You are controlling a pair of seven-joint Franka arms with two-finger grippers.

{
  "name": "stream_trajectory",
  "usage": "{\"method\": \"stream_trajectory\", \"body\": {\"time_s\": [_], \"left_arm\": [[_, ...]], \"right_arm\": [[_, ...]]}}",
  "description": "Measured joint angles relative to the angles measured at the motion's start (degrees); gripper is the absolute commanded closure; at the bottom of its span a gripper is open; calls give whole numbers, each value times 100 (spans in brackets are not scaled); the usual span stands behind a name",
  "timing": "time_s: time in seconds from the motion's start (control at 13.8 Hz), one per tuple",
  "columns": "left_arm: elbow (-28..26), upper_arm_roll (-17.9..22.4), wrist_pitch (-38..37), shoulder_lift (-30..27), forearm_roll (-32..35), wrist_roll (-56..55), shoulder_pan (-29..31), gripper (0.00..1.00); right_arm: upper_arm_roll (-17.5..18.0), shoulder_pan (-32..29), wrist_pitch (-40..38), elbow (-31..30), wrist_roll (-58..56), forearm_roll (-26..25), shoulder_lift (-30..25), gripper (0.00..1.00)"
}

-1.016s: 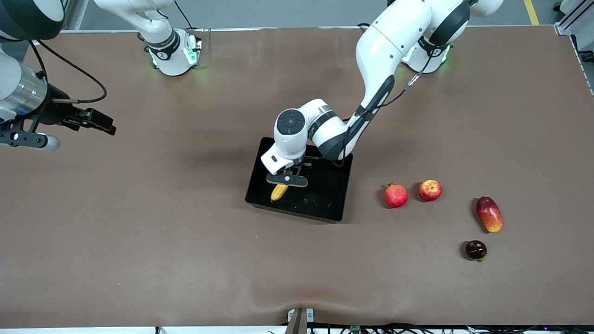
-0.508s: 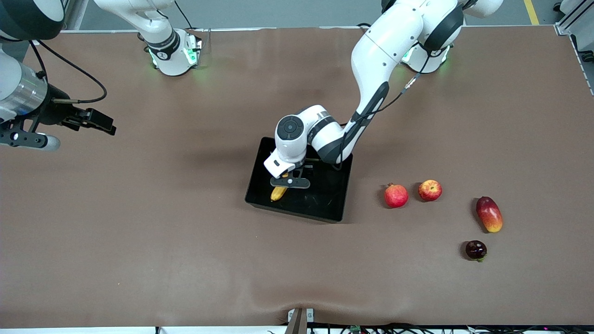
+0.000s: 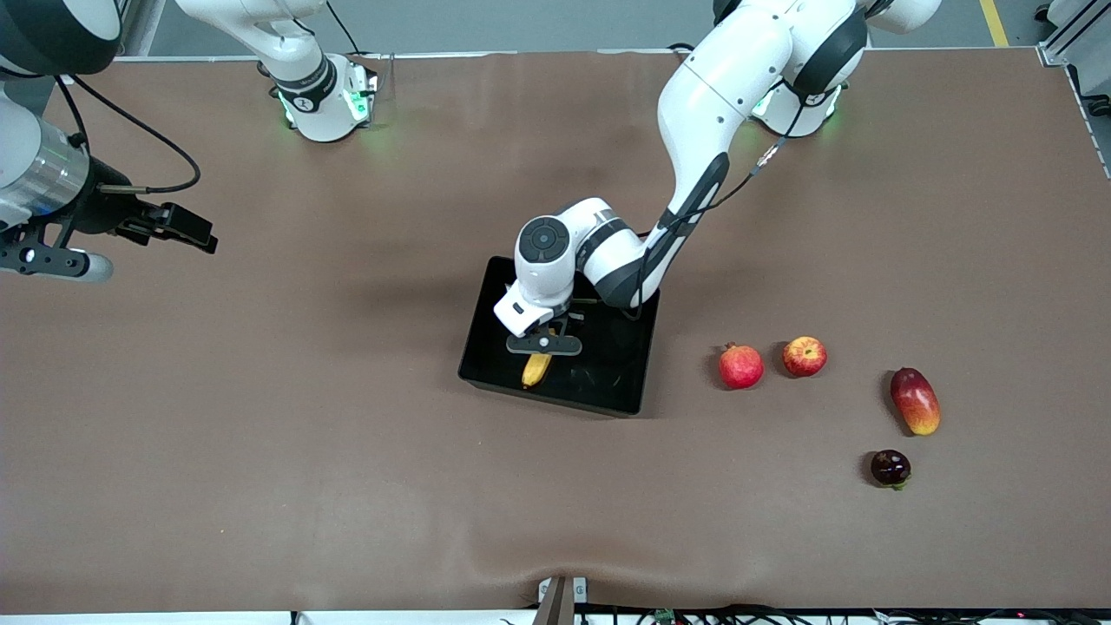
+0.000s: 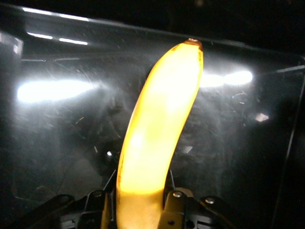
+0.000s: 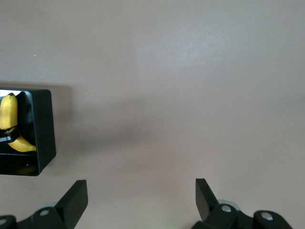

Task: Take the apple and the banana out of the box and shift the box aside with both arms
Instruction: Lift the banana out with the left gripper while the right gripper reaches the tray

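The yellow banana (image 3: 536, 370) is inside the glossy black tray (image 3: 609, 401), clamped between the fingers of my left gripper (image 3: 542, 345). In the left wrist view the banana (image 4: 159, 124) runs out from between the left gripper's (image 4: 140, 204) fingers (image 4: 174, 206) over the tray floor (image 4: 57, 143). The red apple with yellow streaks (image 3: 805, 356) lies on the table toward the left arm's end. My right gripper (image 3: 187, 227) waits open and empty over bare table at the right arm's end. It also shows in the right wrist view (image 5: 141, 191), with the tray (image 5: 44, 129) and banana (image 5: 8, 114) at the edge.
A red pomegranate (image 3: 740, 366) lies beside the apple. An oval red-orange mango (image 3: 915, 400) and a small dark fruit (image 3: 890, 468) lie nearer the front camera, toward the left arm's end. The brown table top is smooth near the front edge.
My left gripper has shifted the banana a little within the tray, toward the left arm's end and the front camera. The right arm has not moved.
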Motion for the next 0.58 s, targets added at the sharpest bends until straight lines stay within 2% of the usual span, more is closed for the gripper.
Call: {"method": "stream_trajectory", "body": {"time_s": [0.29, 0.58], "left_arm": [[124, 132, 22, -151, 0, 0, 12, 100], [219, 244, -330, -809, 0, -3, 35, 100]], "right_arm": [[1, 2, 0, -4, 0, 0, 0, 0], [3, 36, 15, -45, 178, 0, 1, 0]]}}
